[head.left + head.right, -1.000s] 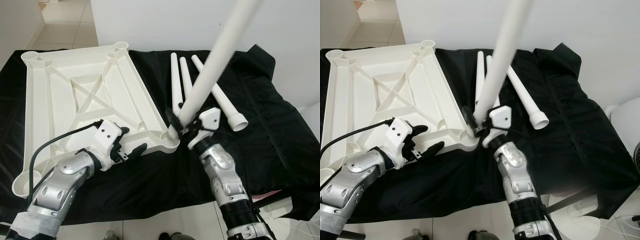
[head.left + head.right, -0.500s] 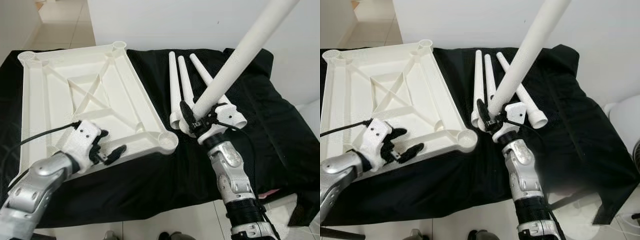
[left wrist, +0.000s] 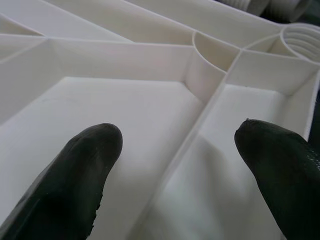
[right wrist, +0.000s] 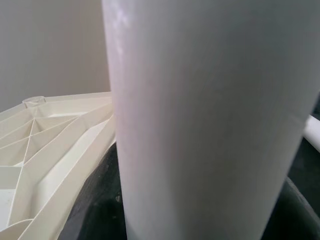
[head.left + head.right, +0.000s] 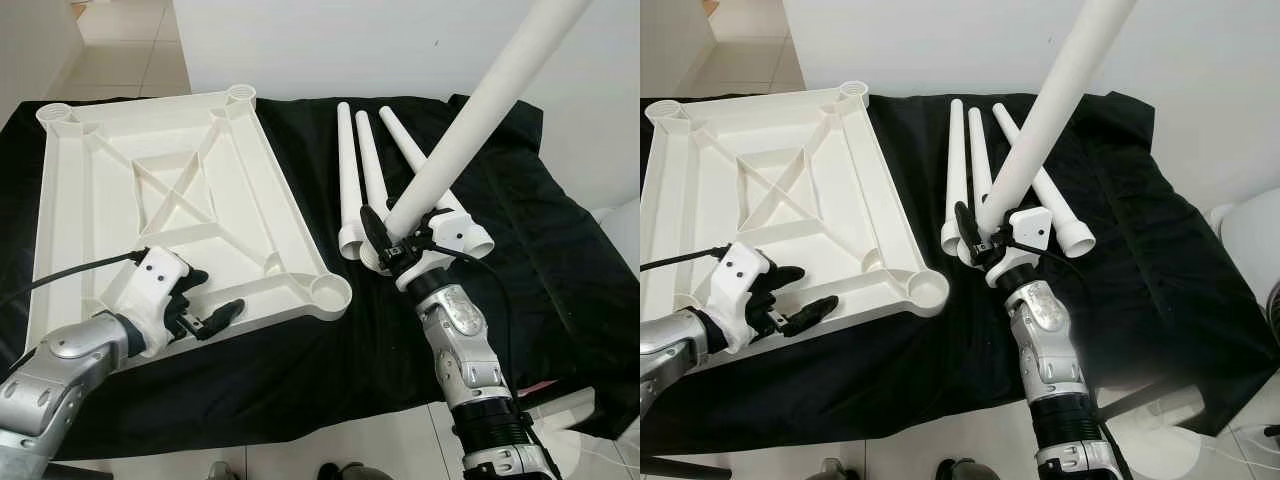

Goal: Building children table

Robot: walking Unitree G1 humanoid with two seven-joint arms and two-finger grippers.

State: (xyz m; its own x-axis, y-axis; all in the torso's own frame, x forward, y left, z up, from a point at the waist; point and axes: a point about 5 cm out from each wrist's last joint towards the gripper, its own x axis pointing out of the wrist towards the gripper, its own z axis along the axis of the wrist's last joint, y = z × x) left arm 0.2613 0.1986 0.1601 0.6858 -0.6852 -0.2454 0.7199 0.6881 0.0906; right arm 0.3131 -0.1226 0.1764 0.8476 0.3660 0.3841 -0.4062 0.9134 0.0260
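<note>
While near tabletop edge, left hand spread

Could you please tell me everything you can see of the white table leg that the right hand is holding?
The held table leg is a long, smooth white tube, plastic by its look. The right hand is shut on its lower end, and it rises at a slant away from the robot and to the right, its upper end running out of the picture. It hangs over the black cloth, near the wide ends of the three spare legs lying there, and apart from the upturned tabletop.
</note>
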